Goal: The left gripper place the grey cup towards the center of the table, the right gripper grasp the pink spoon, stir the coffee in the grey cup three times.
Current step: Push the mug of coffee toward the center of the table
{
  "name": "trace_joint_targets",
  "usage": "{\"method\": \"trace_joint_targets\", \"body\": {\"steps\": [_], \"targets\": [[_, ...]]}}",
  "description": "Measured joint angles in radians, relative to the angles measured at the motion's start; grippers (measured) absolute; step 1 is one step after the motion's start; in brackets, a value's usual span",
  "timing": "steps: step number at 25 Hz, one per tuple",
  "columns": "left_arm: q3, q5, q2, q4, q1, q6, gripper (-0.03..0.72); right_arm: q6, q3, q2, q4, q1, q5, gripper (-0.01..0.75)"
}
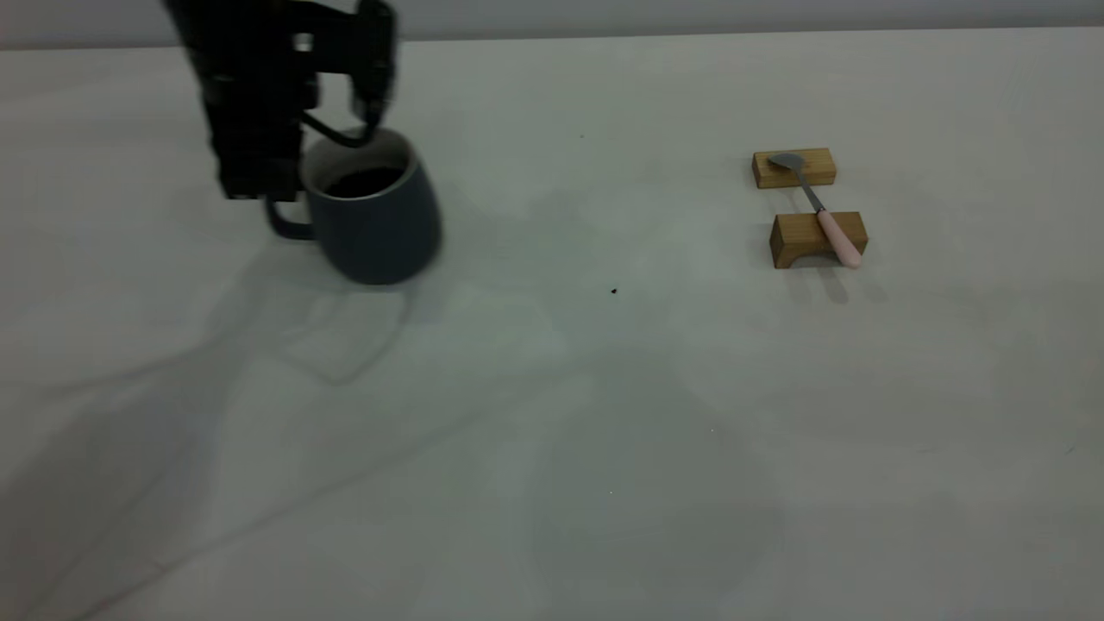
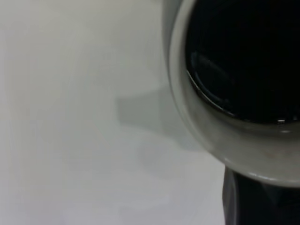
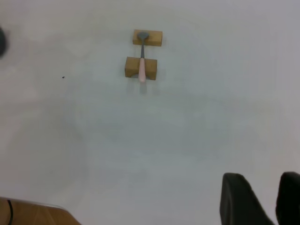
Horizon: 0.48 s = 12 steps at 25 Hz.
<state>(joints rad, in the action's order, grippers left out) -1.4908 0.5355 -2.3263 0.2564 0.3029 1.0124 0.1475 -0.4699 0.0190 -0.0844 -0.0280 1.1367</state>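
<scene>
Holding the grey cup [image 1: 375, 211] by its loop handle, the left gripper [image 1: 259, 185] is closed on it at the table's [image 1: 552, 414] far left side; cup rounded, wide-based, matte slate outside, white inside. Coffee [image 2: 243, 61]: dark, glossy, well below the rim. Pink spoon [image 1: 815, 205]: metal bowl on a flat wooden block [image 1: 793, 168], pale pink handle across an arched wooden block [image 1: 815, 239], well to the right. Right gripper [image 3: 262, 199]: two black fingers parted, gripping nothing, high above the table, well apart from the spoon.
</scene>
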Motion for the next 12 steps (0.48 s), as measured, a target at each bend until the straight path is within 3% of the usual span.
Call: {"method": "trace_joint_targets", "body": {"steps": [12], "targets": [[0.000,-0.067,-0.008,-0.009,0.138,-0.111,0.224,0.000,0.000,0.000,0.000,0.000,0.000,0.237]]}}
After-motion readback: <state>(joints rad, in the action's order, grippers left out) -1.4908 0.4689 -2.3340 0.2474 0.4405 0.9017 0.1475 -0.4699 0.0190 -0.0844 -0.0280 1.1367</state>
